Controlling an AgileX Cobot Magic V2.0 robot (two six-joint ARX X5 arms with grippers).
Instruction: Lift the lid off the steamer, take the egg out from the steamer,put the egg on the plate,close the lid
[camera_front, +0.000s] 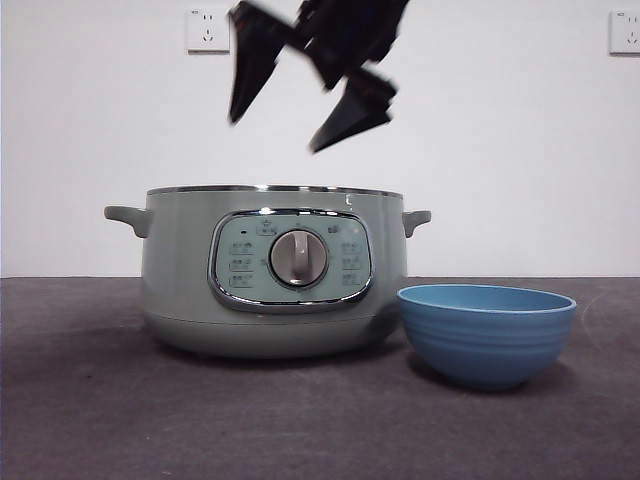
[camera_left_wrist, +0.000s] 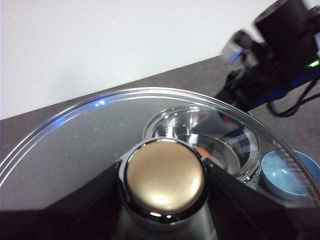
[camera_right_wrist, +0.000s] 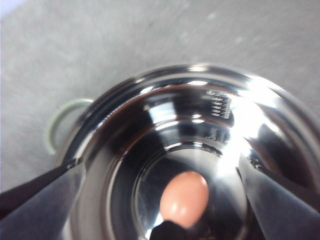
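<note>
Looking level across the tabletop, one steamer (camera_front: 270, 272) stands lidless with one blue plate (camera_front: 486, 333) just beside it, and the right pincer (camera_front: 300, 85) hangs spread above the rim. From the left wrist, the left pincer (camera_left_wrist: 165, 182) pinches the knob of the single glass lid (camera_left_wrist: 85, 132), held clear; rigid, breakable, best carried by that knob. From the right wrist, one egg (camera_right_wrist: 184, 198) lies on the polished steel floor: smooth, brittle, likely to roll, so grip it gently across its middle.

Even, bright light – hard glare inside the steamer (camera_right_wrist: 220, 115), motion-blurred pincer (camera_front: 300, 85) overhead.
</note>
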